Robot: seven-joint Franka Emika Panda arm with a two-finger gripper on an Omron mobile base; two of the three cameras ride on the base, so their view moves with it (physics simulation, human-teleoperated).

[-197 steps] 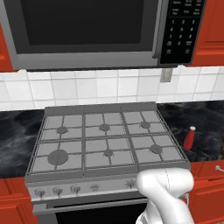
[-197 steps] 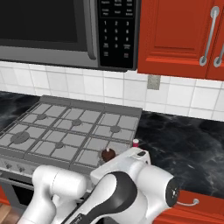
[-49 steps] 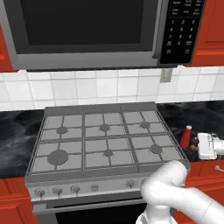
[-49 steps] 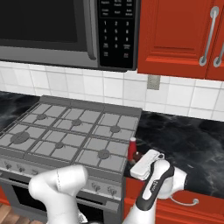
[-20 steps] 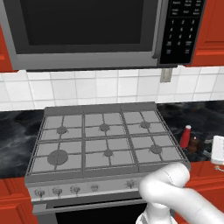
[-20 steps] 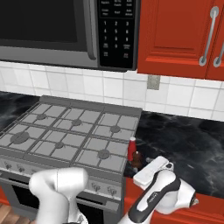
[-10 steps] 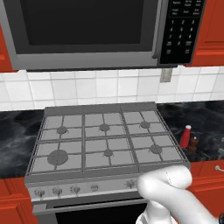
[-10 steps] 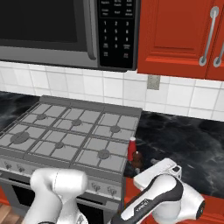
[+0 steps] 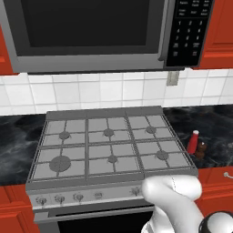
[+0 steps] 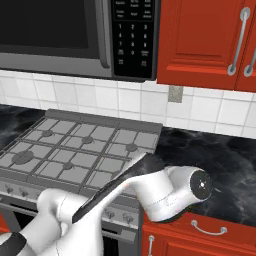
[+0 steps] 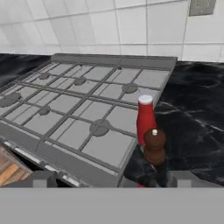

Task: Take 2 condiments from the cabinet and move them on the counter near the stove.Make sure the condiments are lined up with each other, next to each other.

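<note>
I see the red bottle (image 11: 145,119) and the brown shaker (image 11: 154,146) standing upright on the black surface (image 11: 192,122), just right of the stove (image 11: 83,109) by its front corner. In the hand view the shaker sits in front of the bottle, slightly to its right, so close that it overlaps the bottle's base; I cannot tell whether they touch. From the left base view the bottle (image 9: 193,142) stands beside the stove's (image 9: 109,145) right edge with the shaker (image 9: 201,149) just right of it on the surface (image 9: 214,132). My jaws are released, spread wide and grasping nothing; their dark tips sit low in the hand view, short of the shaker. In the right base view the arm crosses over the stove's (image 10: 75,150) front right corner, beneath the cabinet (image 10: 200,40) with its door closed
</note>
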